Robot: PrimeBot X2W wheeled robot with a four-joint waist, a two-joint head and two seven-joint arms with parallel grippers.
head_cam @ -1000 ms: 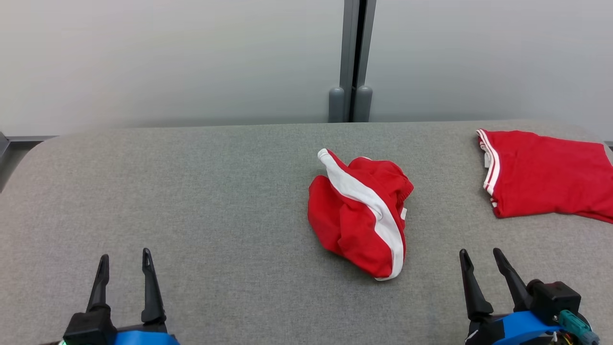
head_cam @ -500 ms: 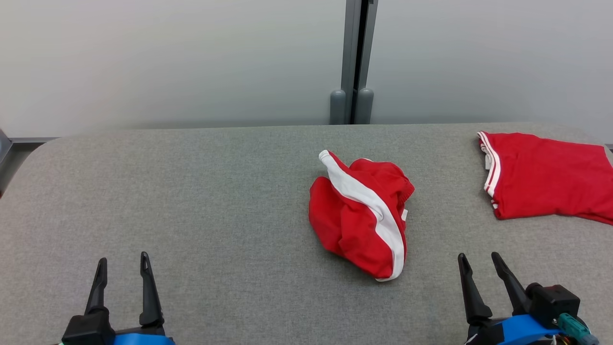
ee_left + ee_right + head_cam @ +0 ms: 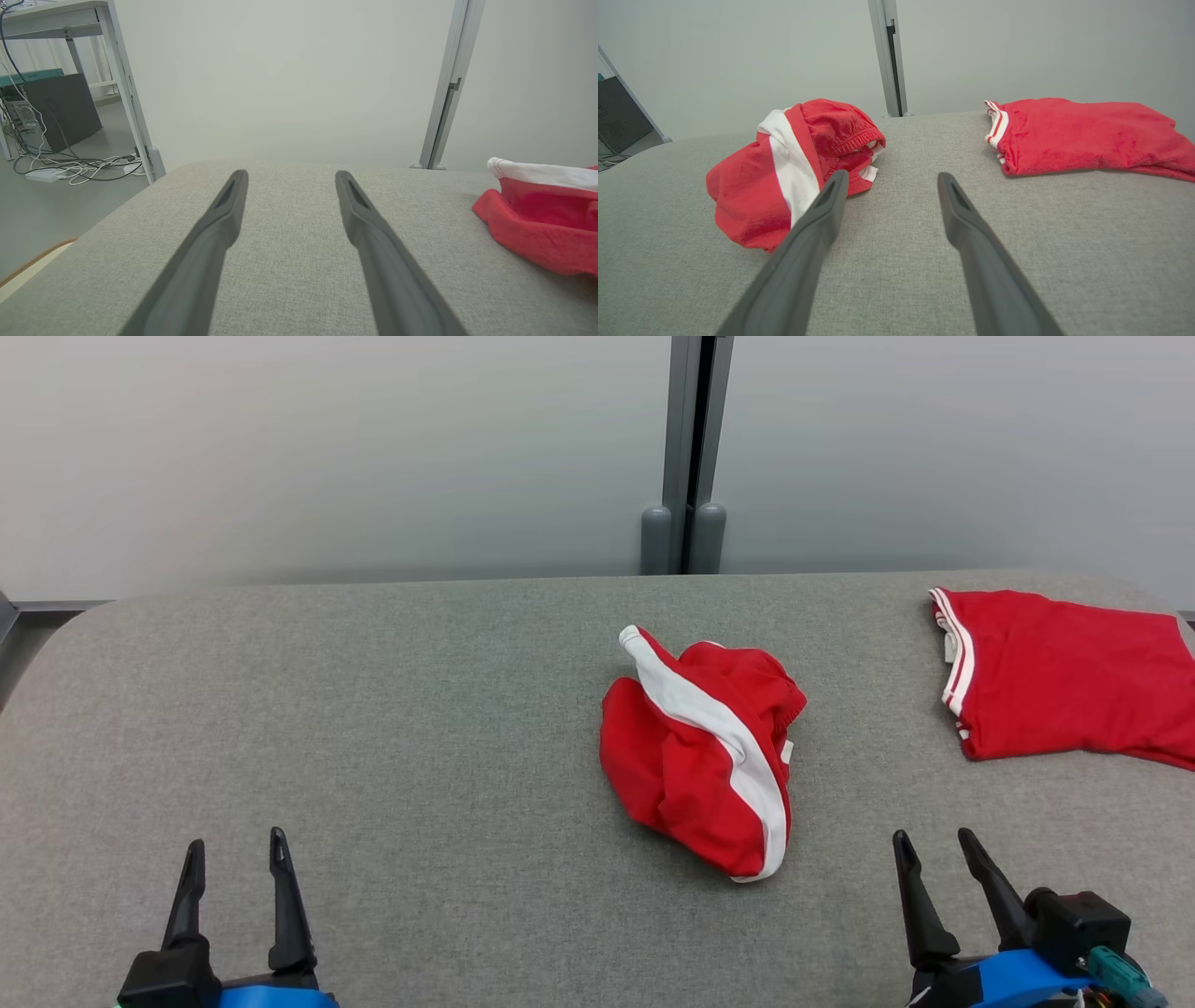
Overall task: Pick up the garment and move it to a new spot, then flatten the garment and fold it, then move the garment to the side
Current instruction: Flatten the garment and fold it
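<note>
Head view: the garment [image 3: 700, 751] lies bunched up just right of the middle of the frame, on the grey table [image 3: 373, 709]. My right gripper [image 3: 934, 835] sits at the lower right, and from it the heap is up and to the left, near but not touching. My left gripper [image 3: 235, 840] sits at the lower left, and from it the heap is well apart, far to the right and somewhat higher. So my right arm is clearly the nearer one, and I judge the first reach falls to it. Both of my grippers have their fingers spread wide with nothing between them.

The heap's long axis runs steeply from upper left to lower right of the frame, marked by a broad white stripe that ends at the corner nearest my right gripper. In the right wrist view the heap fills the left middle, and my left-hand finger crosses in front of its lower edge without touching it. In the left wrist view only its near edge shows at the right border.

It is red, soft and crumpled, with a gathered elastic band on its upper right side, so I take it for shorts. A second red piece [image 3: 1064, 677] lies flat at the upper right, apart from it.
</note>
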